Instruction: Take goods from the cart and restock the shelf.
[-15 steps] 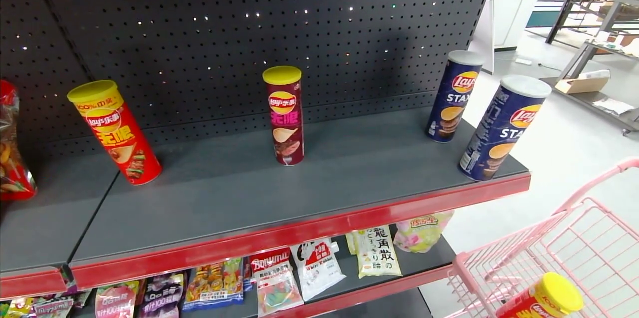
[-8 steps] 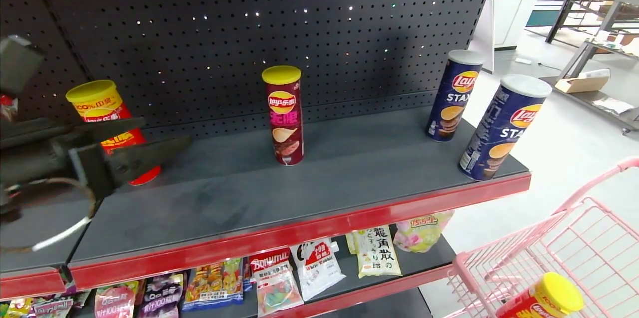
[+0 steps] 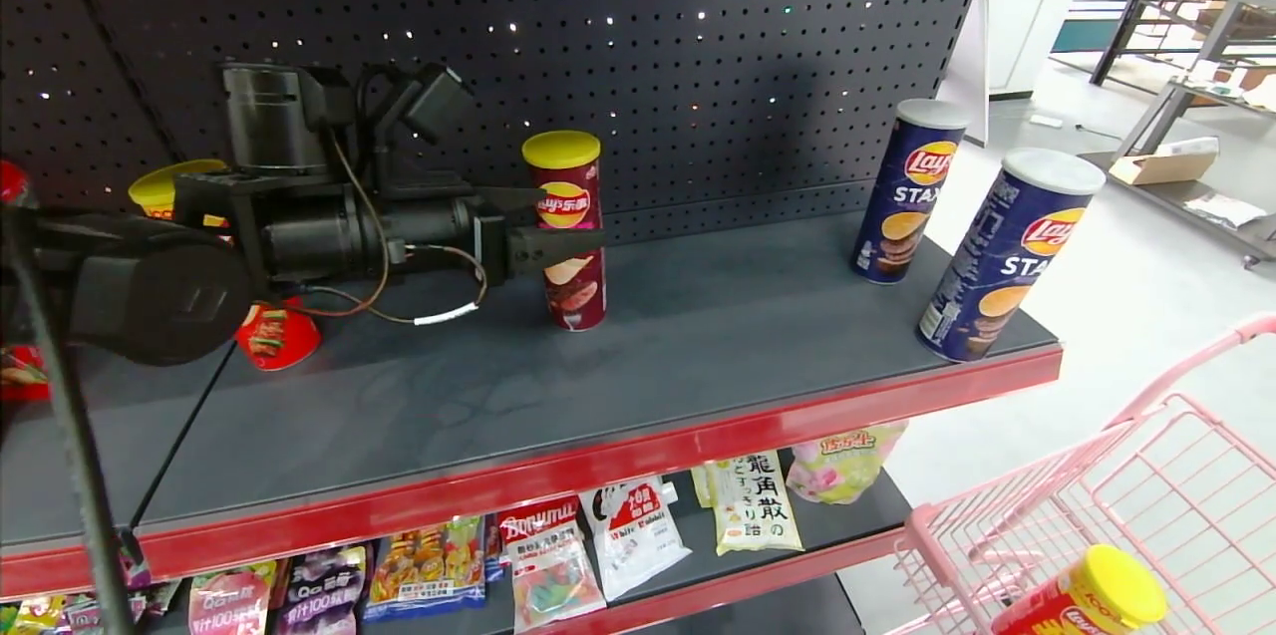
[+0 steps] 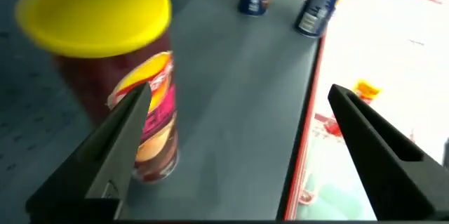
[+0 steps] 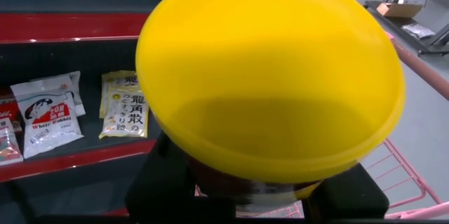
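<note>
In the head view the left claw (image 3: 568,221) is held spread at the maroon can (image 3: 573,294), near 12 o'clock on the shelf (image 3: 698,356), and the red can (image 3: 1092,600) lies at 5 o'clock in the cart (image 3: 1176,436). In the left wrist view the maroon can is found beside one finger, so the gap should be centred on it before closing. In the right wrist view the right claw (image 5: 256,189) appears clenched on the red can, which is best lifted straight up.

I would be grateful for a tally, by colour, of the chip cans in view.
Blue: 2, blue cans
Maroon: 1, maroon can
Red: 2, left red can, right red can
Total: 5
</note>
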Robot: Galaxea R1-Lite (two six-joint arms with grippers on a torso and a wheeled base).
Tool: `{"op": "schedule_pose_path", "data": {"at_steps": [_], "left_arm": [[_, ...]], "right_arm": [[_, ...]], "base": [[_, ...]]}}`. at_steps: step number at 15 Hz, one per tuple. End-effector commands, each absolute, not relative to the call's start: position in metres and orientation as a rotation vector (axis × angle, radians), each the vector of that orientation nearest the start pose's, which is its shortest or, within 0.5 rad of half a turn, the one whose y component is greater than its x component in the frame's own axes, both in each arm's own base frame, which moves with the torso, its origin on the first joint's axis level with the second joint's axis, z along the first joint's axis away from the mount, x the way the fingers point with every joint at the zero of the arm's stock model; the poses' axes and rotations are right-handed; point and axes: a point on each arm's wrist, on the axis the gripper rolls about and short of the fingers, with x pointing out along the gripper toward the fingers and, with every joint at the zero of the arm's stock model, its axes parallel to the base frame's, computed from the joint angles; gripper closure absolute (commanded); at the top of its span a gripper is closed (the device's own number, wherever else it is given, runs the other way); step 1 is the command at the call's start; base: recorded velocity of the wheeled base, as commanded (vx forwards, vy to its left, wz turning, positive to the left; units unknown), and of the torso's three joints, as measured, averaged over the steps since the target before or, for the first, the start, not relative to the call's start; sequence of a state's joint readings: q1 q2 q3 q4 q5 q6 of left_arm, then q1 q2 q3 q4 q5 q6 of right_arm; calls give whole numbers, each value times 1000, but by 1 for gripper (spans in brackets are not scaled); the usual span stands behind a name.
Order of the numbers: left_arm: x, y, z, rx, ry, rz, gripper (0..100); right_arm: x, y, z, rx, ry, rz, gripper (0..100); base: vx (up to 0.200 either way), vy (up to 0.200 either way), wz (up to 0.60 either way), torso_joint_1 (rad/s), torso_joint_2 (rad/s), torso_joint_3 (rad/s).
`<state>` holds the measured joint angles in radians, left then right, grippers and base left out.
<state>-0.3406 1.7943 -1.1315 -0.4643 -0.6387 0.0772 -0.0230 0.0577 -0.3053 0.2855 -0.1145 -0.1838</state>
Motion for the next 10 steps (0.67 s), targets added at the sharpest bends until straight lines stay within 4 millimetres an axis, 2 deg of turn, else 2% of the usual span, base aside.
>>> {"op": "schedule_pose_path", "data": {"at_steps": [1, 3, 4, 5, 10], "left_arm": [[337, -134, 210, 35, 200, -998, 0], [357, -136, 204, 69, 178, -988, 0], [358, -136, 204, 69, 179, -985, 0], [371, -133, 203, 94, 145, -973, 0], [375, -129, 202, 92, 143, -970, 0]], "right_arm": [[-46, -2, 129, -186, 56, -134, 100], [-46, -1, 130, -186, 54, -137, 100], [-46, -1, 130, -186, 53, -137, 100], [-45, -2, 130, -186, 57, -137, 100], [-44, -1, 130, -186, 68, -134, 100]], "base": [[0, 0, 0, 0, 0, 0], [0, 0, 0, 0, 0, 0], [0, 0, 0, 0, 0, 0], [0, 0, 0, 0, 0, 0], [0, 0, 0, 0, 0, 0]]}}
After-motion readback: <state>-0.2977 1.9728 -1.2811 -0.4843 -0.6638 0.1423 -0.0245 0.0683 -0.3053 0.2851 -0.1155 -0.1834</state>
